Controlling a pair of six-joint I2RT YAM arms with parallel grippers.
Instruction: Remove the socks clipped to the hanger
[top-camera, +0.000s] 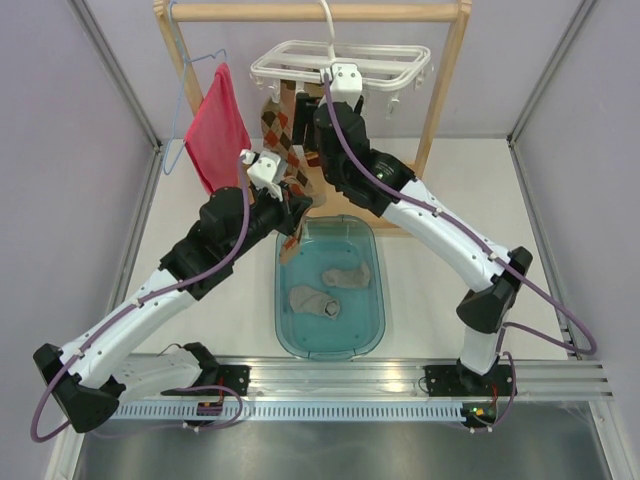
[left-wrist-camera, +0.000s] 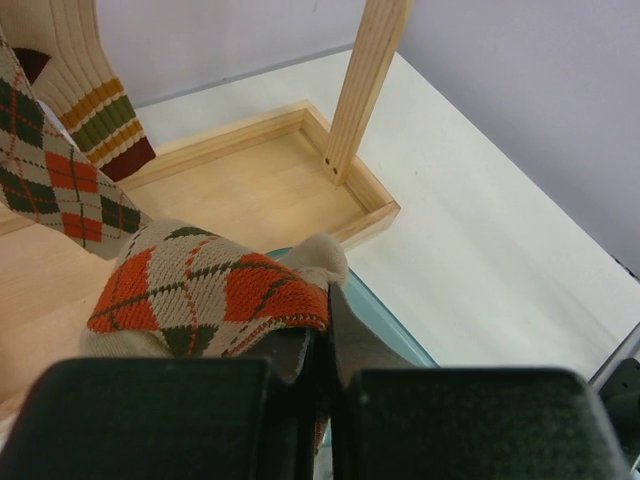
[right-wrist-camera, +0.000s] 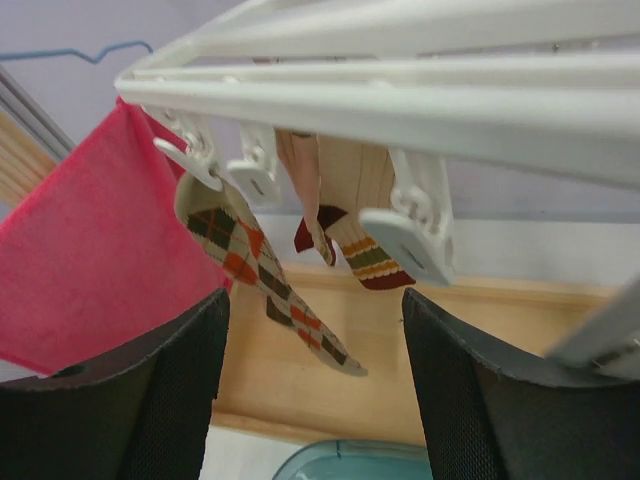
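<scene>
The white hanger (top-camera: 340, 60) hangs from the wooden rail; its frame fills the top of the right wrist view (right-wrist-camera: 400, 90). An argyle sock (right-wrist-camera: 262, 272) and a striped sock (right-wrist-camera: 362, 250) hang from its clips. My right gripper (right-wrist-camera: 315, 360) is open and empty just below the frame, and it also shows in the top view (top-camera: 325, 108). My left gripper (left-wrist-camera: 325, 335) is shut on another argyle sock (left-wrist-camera: 215, 290), held high over the far end of the bin (top-camera: 296, 200). Two grey-beige socks (top-camera: 347, 275) (top-camera: 312, 300) lie in the bin.
A blue-green plastic bin (top-camera: 372, 330) sits between the arms. The wooden rack has a base tray (left-wrist-camera: 250, 190) and posts (left-wrist-camera: 365, 80). A red-pink cloth (top-camera: 215, 130) hangs on a thin blue wire hanger (top-camera: 186, 70) at the left. Grey walls enclose the table.
</scene>
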